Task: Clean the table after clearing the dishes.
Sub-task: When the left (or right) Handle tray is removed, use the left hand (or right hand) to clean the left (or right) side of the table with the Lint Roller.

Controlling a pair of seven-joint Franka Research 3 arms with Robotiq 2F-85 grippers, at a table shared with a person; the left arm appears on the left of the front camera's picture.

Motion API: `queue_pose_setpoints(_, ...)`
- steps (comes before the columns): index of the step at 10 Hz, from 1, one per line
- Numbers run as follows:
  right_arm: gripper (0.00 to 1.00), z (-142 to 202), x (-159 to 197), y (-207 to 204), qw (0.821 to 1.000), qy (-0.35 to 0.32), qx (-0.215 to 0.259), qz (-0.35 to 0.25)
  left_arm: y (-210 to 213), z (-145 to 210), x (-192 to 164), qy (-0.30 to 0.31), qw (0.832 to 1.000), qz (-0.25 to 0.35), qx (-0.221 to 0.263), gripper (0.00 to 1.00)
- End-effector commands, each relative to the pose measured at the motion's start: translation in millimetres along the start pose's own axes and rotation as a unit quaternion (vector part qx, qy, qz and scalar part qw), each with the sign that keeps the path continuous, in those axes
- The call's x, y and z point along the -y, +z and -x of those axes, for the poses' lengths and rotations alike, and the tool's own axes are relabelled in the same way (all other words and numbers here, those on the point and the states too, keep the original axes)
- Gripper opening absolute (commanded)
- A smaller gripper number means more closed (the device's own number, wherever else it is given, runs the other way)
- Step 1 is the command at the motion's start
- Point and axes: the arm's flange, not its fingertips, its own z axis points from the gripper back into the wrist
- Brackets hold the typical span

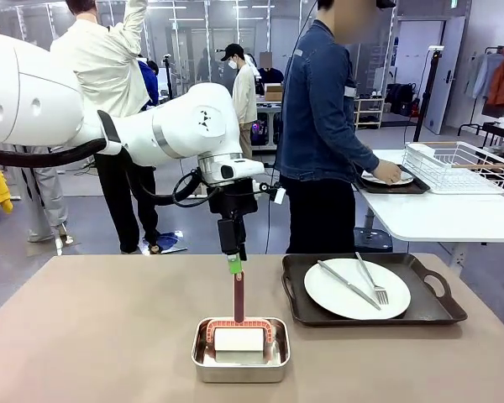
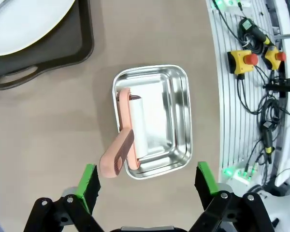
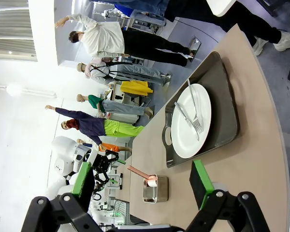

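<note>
Shiny steel pan [image 1: 240, 370] on matte table [image 1: 92, 336] — white roller [image 1: 238, 338] inside

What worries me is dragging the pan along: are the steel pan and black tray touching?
Apart. The left wrist view shows bare table between the steel pan and the black tray.

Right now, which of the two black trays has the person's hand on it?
The far tray, on the small white table: the person's hand rests on its plate. The near tray, on the big brown table, lies untouched.
</note>
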Motion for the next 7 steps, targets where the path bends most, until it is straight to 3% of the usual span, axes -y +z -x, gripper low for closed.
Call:
queue_pose_setpoints(1,1.00,0.7,-2.3,2.0,1.000,0.007,0.000,-0.005,3.4,1.6,0.6,0.001,1.000,-0.003,0.000,1.00)
queue_pose_setpoints(7,1.00,0.7,-2.3,2.0,1.000,0.007,0.000,-0.005,0.5,1.1,-0.6,0.001,1.000,0.000,0.000,1.00)
